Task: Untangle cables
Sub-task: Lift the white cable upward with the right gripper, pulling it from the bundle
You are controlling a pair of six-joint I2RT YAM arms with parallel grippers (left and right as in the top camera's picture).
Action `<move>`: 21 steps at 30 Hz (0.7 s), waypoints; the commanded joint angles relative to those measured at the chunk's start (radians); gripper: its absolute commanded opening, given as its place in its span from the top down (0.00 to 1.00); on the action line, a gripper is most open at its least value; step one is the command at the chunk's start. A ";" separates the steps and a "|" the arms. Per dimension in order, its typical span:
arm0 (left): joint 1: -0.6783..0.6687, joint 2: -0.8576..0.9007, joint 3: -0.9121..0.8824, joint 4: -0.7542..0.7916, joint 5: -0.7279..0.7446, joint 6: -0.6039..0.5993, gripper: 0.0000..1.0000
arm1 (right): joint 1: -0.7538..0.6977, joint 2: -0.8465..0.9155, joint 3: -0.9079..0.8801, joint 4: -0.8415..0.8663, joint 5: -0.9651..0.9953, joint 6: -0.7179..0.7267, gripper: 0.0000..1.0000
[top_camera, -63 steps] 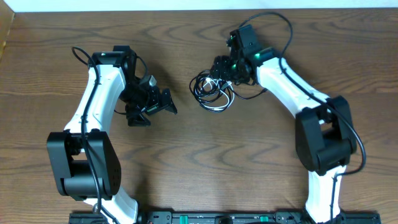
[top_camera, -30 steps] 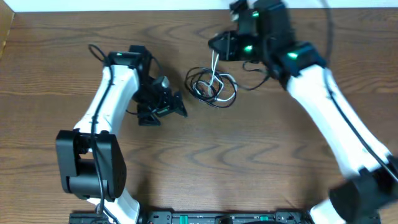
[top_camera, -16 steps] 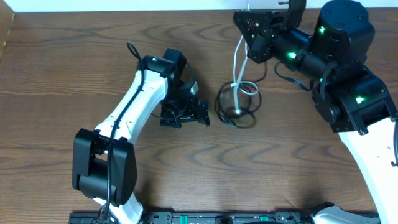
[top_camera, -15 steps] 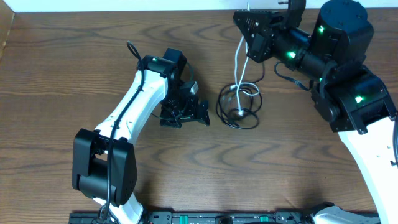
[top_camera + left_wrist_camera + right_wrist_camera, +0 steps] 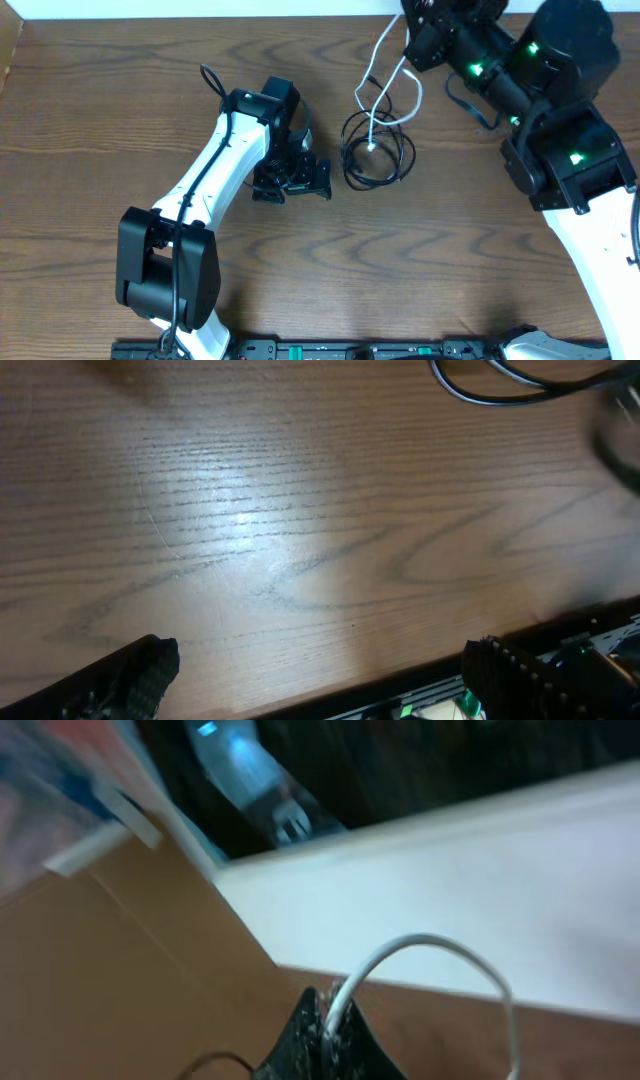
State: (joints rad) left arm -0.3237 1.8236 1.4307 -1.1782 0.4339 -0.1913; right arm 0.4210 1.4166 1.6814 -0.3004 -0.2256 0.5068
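White cable [image 5: 383,78] drawn up out of the tangle, long axis slanting from the coil toward the far right. Upper end pinched in the right gripper [image 5: 328,1028] at the far edge of the table [image 5: 100,120]; lower end dropping into the loops. Black cables [image 5: 380,165] lying flat as overlapping rings at mid-table, slightly far of centre, with no single long axis. Right fingers clenched tight on the white cable, which arches away just beyond the tips. Left gripper [image 5: 293,185] just left of the rings and apart from them, jaws spread wide over bare wood, grasping nothing.
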 commanded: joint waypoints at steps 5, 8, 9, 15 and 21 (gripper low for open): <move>-0.002 0.006 -0.009 -0.002 -0.017 -0.014 0.04 | -0.008 0.124 0.009 0.059 -0.024 0.106 0.99; -0.002 0.006 -0.009 -0.001 -0.017 -0.013 0.04 | -0.016 0.093 0.009 0.190 -0.046 0.107 0.99; -0.002 0.006 -0.009 -0.001 -0.017 -0.013 0.04 | -0.016 0.085 0.009 0.203 -0.043 0.107 0.98; -0.002 0.005 -0.009 0.007 -0.017 -0.014 0.04 | -0.015 0.061 0.009 0.071 0.056 0.126 0.99; -0.002 0.006 -0.009 0.014 -0.017 -0.014 0.03 | -0.015 0.071 0.009 -0.146 0.063 0.661 0.99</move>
State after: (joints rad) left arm -0.3237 1.8236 1.4307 -1.1645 0.4290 -0.1917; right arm 0.4095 1.4796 1.6875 -0.4465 -0.1844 0.8330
